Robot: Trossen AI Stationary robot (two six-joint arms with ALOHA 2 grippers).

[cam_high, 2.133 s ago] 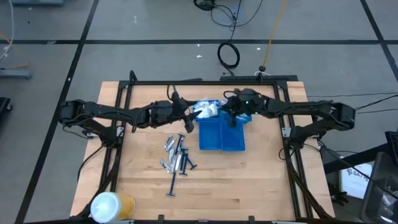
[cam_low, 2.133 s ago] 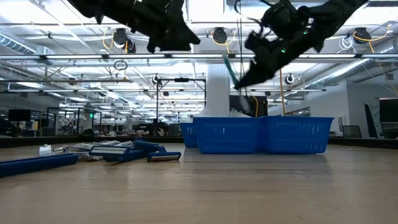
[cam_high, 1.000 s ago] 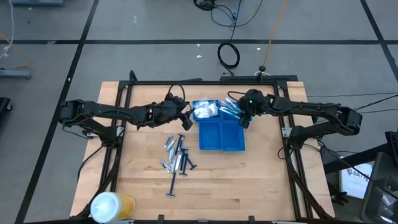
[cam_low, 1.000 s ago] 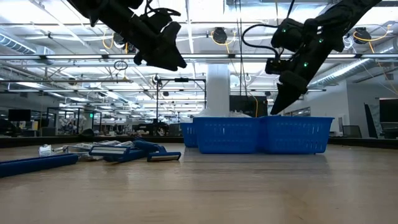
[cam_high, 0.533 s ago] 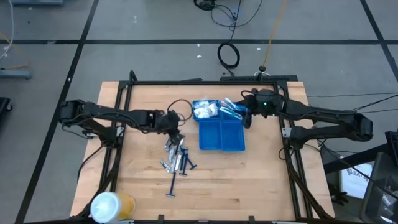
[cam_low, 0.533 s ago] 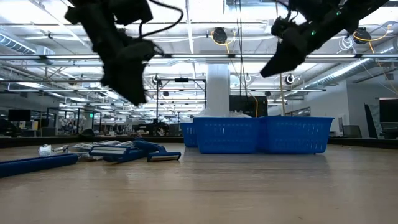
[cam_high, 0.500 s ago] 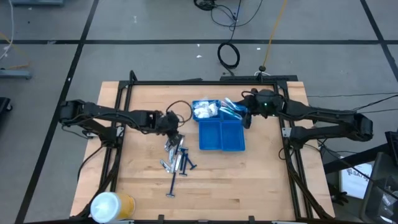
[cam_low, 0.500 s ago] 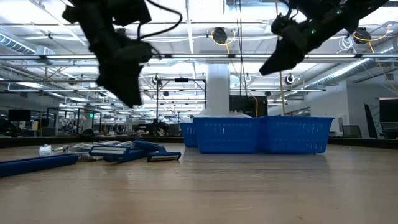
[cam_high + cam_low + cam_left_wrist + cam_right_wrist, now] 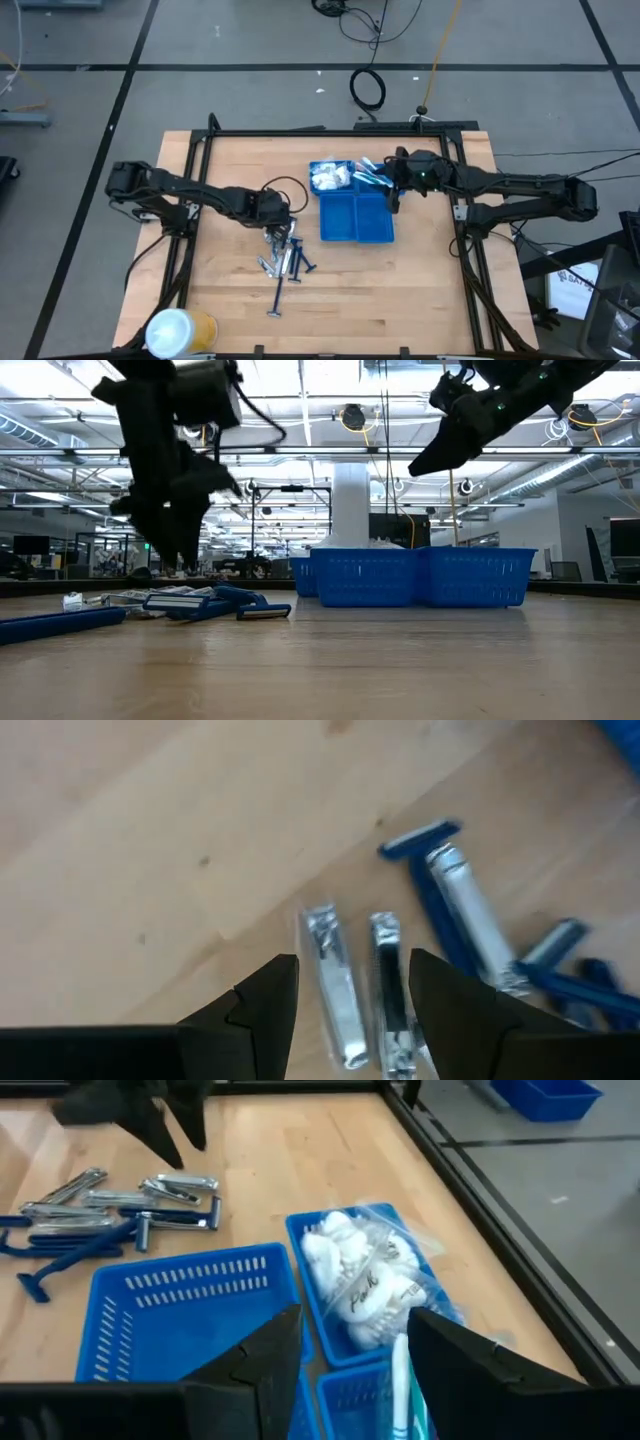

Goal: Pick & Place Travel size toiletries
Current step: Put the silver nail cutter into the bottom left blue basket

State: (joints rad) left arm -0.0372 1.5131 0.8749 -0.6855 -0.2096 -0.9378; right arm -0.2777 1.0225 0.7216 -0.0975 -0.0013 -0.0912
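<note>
A pile of travel size toiletries lies on the wooden table: silver clipper-like pieces, a silver tube and blue razors. My left gripper hangs open just above the pile's far end, pointing down, its fingers on either side of the silver pieces without touching. The blue tray holds a clear packet of white pads and pale sticks in its far compartments. My right gripper is open, with nothing between its fingers, above the tray's right side.
A long blue stick lies apart from the pile toward the near edge. A white-lidded yellow tub stands at the near left corner. The tray's two near compartments show nothing inside. Black frame rails run along the table's sides.
My left gripper has gone from beside the tray's far left corner toward the table's near edge and down over the pile, tipping to point downward. My right gripper has risen from the tray's far right compartment and stays above the tray's right side.
</note>
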